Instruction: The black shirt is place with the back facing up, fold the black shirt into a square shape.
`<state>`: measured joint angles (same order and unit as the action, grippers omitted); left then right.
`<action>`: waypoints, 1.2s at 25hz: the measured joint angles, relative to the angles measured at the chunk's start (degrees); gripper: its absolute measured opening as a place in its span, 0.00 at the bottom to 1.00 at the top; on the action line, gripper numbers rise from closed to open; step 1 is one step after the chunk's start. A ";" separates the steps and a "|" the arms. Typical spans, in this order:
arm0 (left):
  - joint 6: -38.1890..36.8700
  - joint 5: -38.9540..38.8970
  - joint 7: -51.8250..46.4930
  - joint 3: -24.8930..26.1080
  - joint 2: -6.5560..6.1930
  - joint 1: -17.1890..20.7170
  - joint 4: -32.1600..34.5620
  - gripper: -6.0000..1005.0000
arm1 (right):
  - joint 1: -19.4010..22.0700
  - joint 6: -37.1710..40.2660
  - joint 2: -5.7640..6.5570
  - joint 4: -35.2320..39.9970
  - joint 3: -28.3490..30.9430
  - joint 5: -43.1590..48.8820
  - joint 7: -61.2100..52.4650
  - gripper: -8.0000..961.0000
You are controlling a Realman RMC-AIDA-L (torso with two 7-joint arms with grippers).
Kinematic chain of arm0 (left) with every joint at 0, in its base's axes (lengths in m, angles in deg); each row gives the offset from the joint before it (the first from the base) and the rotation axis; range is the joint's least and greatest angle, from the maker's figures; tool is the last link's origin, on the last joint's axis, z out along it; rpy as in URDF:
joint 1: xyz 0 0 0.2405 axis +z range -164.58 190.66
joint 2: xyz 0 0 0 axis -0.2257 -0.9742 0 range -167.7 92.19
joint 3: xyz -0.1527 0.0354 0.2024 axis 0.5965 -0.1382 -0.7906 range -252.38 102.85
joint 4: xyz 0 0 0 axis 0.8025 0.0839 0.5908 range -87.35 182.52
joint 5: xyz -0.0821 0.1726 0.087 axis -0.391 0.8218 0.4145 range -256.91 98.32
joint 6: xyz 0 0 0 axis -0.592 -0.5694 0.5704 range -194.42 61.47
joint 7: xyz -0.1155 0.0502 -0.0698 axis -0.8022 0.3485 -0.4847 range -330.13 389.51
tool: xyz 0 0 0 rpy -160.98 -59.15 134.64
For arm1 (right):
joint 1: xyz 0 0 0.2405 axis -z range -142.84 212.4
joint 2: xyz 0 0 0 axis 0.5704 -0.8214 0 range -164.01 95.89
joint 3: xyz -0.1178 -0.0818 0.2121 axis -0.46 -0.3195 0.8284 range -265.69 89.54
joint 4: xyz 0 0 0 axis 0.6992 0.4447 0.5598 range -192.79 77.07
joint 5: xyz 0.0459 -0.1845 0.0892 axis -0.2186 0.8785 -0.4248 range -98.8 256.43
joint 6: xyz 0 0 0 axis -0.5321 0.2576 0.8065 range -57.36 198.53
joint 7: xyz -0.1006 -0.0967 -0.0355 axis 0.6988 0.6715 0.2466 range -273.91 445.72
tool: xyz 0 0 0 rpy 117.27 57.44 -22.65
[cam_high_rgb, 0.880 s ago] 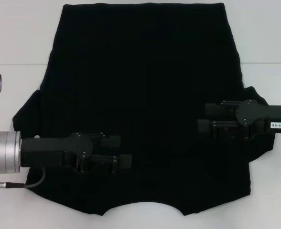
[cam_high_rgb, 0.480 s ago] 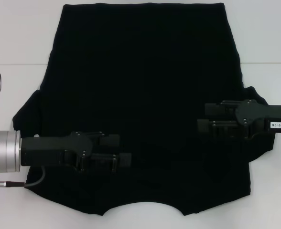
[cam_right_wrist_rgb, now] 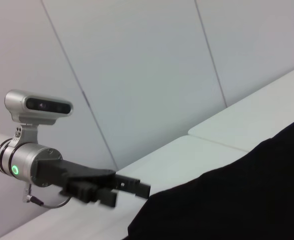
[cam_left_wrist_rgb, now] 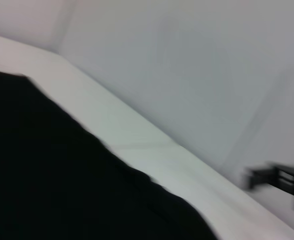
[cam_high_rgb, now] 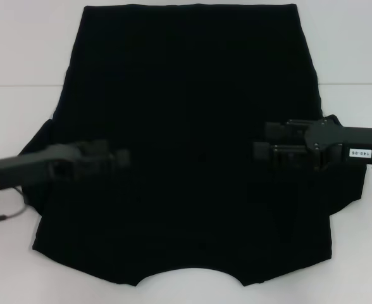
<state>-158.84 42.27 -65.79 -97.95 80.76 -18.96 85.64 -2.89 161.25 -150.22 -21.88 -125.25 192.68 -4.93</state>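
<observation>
The black shirt (cam_high_rgb: pixel 186 95) lies spread flat on the white table (cam_high_rgb: pixel 21 57), plain side up, with its neckline at the near edge and its hem far away. My left gripper (cam_high_rgb: pixel 121 156) hovers over the shirt's left part by the sleeve; it also shows in the right wrist view as the left gripper (cam_right_wrist_rgb: pixel 132 192), its two fingers apart and empty. My right gripper (cam_high_rgb: pixel 260 142) is over the shirt's right part near the other sleeve, open with nothing between its fingers. The shirt (cam_left_wrist_rgb: pixel 47 175) fills the lower left wrist view.
White table surface shows on both sides of the shirt and beyond the hem. A pale panelled wall (cam_right_wrist_rgb: pixel 137 75) stands behind the table. The left arm's camera housing (cam_right_wrist_rgb: pixel 37 107) sits above its wrist.
My left gripper has swung away from the shirt's lower left toward the far left and is blurred by motion. The right gripper has shifted slightly inward and farther away. The shirt lies as before.
</observation>
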 joint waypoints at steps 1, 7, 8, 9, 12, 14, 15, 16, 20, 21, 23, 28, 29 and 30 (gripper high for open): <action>1.57 0.09 -0.88 1.88 -0.27 0.27 0.06 0.88 | -0.13 -0.31 -0.17 0.00 -0.01 -0.23 0.02 0.81; 8.66 0.25 -6.46 9.20 -1.06 2.13 1.74 0.88 | -0.97 -1.91 -1.59 0.00 0.05 -0.79 -0.08 0.81; 10.49 0.33 -8.16 9.56 -1.10 2.52 2.32 0.88 | -1.13 -2.13 -1.76 0.00 0.06 -0.86 -0.16 0.81; 11.81 0.63 -9.23 9.59 -1.12 2.79 2.71 0.88 | -1.32 -2.39 -1.93 -0.01 0.06 -0.95 -0.27 0.81; 16.16 2.74 -12.83 9.82 -1.15 3.41 3.90 0.88 | -1.72 -3.01 -2.32 -0.26 0.08 -1.24 -0.43 0.81; 18.71 5.00 -15.18 9.91 -1.16 3.48 4.44 0.88 | -1.92 -3.29 -2.48 -0.30 0.08 -1.32 -0.52 0.81; 19.67 6.11 -16.17 9.92 -1.16 3.43 4.70 0.88 | -2.03 -3.37 -2.49 -0.31 0.08 -1.35 -0.55 0.81; 20.30 7.06 -16.86 9.87 -1.17 3.36 4.87 0.88 | -2.13 -3.37 -2.52 -0.34 0.08 -1.38 -0.59 0.81; 20.90 10.94 -19.08 9.39 -1.30 2.56 5.48 0.88 | -2.31 -3.39 -2.54 -0.33 0.09 -1.84 -0.67 0.81; 20.79 12.03 -19.50 9.29 -1.40 2.26 5.56 0.88 | -2.31 -3.39 -2.55 -0.31 0.09 -2.02 -0.68 0.81; 20.70 13.99 -20.74 8.79 -1.55 1.83 5.71 0.88 | -2.32 -3.39 -2.55 -0.29 0.08 -2.23 -0.69 0.81; 21.37 17.66 -24.56 5.90 -1.63 0.88 6.23 0.88 | -2.31 -3.39 -2.56 -0.21 0.09 -2.25 -0.72 0.81; 21.48 17.86 -24.88 5.41 -1.62 0.73 6.23 0.88 | -2.33 -3.39 -2.56 -0.18 0.08 -2.25 -0.73 0.81; 21.77 17.91 -25.27 4.73 -1.60 0.68 6.24 0.88 | -2.34 -3.39 -2.56 -0.16 0.08 -2.25 -0.73 0.81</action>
<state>-137.07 60.18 -91.06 -93.21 79.16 -18.28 91.88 -5.23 157.86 -152.78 -22.05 -125.16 190.43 -5.67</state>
